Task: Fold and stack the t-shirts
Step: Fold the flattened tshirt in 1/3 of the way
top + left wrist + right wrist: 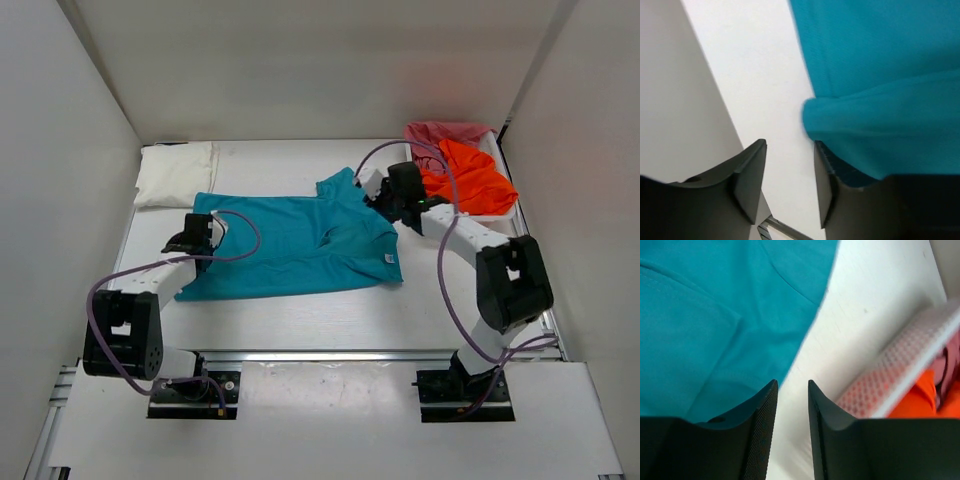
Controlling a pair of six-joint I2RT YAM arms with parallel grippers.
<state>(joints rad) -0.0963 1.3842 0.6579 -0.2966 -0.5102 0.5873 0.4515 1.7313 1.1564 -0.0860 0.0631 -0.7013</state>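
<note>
The teal-blue cloth t-shirt (290, 245) lies between my left gripper (789, 146) and right gripper (792, 385); the white plastic mesh basket (900, 365) stands behind-right.

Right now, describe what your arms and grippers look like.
The left arm and right arm share white links and boxy black joint housings, each trailed by a looping lavender cable. The left gripper and right gripper have two dark curved fingers with ribbed inner faces.
</note>
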